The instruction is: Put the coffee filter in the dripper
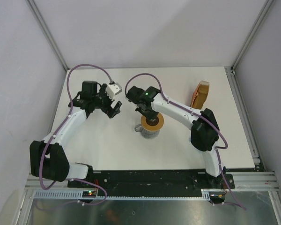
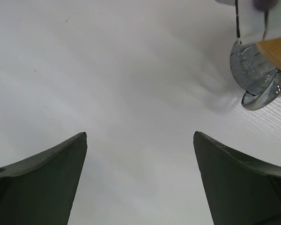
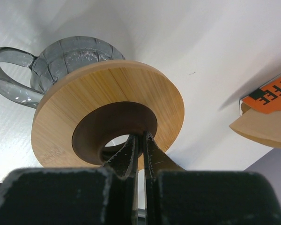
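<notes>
Reading "FFEE" on orange pack (image 3: 270,96); L hand (image 2: 139,135) wide open, empty; R hand (image 3: 141,137) shut, tips at ring (image 3: 84,105) hole.

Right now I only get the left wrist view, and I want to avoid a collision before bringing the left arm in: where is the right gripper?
Observer: The right gripper is shut, its tips at the near edge of the dark hole in the wooden ring.
Operator: Which way does that ring face?
Observer: Up toward the top camera, with the ribbed cone of the dripper beneath it.
Operator: Where are the spare filters?
Observer: The filter stack stands on edge toward the far right of the table, apart from the dripper.
</notes>
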Action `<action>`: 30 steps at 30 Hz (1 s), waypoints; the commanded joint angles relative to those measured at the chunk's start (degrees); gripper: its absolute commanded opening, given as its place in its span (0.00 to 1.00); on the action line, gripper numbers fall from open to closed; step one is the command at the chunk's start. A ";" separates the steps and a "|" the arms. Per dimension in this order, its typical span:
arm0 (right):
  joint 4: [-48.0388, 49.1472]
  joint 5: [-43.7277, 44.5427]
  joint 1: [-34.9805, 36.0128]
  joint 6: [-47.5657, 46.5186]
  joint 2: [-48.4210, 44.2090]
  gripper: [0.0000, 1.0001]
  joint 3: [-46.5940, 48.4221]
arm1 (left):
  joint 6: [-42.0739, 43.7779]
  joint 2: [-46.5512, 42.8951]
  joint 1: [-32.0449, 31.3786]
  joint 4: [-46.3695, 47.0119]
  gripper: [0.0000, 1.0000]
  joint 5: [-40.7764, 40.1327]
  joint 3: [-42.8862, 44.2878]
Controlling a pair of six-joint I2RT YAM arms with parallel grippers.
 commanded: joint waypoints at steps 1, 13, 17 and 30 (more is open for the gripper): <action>-2.20 1.12 0.95 -1.48 1.22 0.00 3.61 | -0.19 -1.75 0.68 -0.04 1.00 -1.20 1.07; -2.81 0.70 2.32 -1.38 2.27 0.00 6.46 | 0.41 -1.95 1.58 -0.02 1.00 -2.37 0.70; -2.44 0.19 2.04 -1.01 0.77 0.00 7.27 | 0.57 -1.90 2.28 -0.06 1.00 -3.00 0.99; -1.18 -2.94 2.25 -0.77 -0.58 0.00 4.80 | -0.13 -1.63 7.13 -0.01 1.00 -1.25 1.08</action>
